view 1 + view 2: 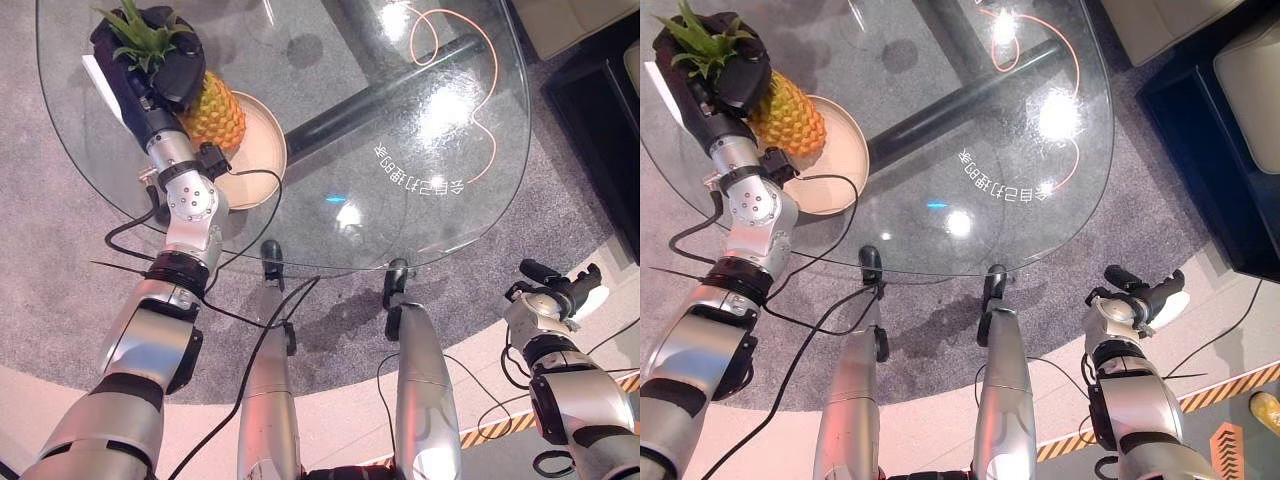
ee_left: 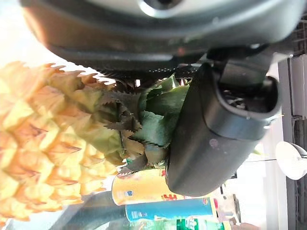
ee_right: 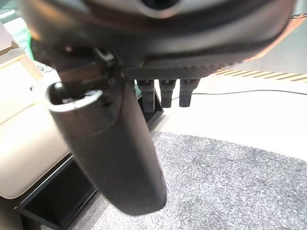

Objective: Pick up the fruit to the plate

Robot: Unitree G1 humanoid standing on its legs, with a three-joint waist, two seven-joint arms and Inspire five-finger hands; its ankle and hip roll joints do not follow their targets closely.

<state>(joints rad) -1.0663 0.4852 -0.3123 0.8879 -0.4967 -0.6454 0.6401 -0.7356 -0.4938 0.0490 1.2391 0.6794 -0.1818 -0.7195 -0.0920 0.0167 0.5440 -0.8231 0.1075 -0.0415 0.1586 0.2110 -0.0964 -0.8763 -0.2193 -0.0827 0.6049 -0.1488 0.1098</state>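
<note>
Left eye view: the left robot hand (image 1: 150, 62) is clenched around the green leafy crown of the yellow-orange pineapple (image 1: 215, 110). The fruit's body extends from the hand toward the robot and lies over the far edge of the round beige plate (image 1: 265, 160). The plate rests on the round transparent glass desk (image 1: 420, 130), just beside the left wrist. An orange-pink line loop (image 1: 485, 90) is drawn on the glass, well apart from the left robot hand on its right side. The right robot hand (image 1: 555, 290) hangs beyond the near edge of the desk, above the grey carpet (image 1: 560, 180), and holds nothing.

Right eye view: the same arrangement is visible. The left robot hand (image 1: 725, 70) covers the crown, and the pineapple (image 1: 790, 118) overlaps the plate (image 1: 840, 160). The right robot hand (image 1: 1145, 295) is well apart from the desk (image 1: 1020, 150).

Left wrist view: the thumb of the left robot hand (image 2: 216, 129) presses against the spiky green leaves, and the scaly pineapple (image 2: 48, 143) body extends past it. Beyond the thumb, an orange can (image 2: 139, 188) and a blue can (image 2: 168, 210) stand side by side.

Right wrist view: the right robot hand (image 3: 110, 143) is released, with its fingers (image 3: 168, 93) straight and empty. The grey carpet (image 3: 230, 182) lies below them.
</note>
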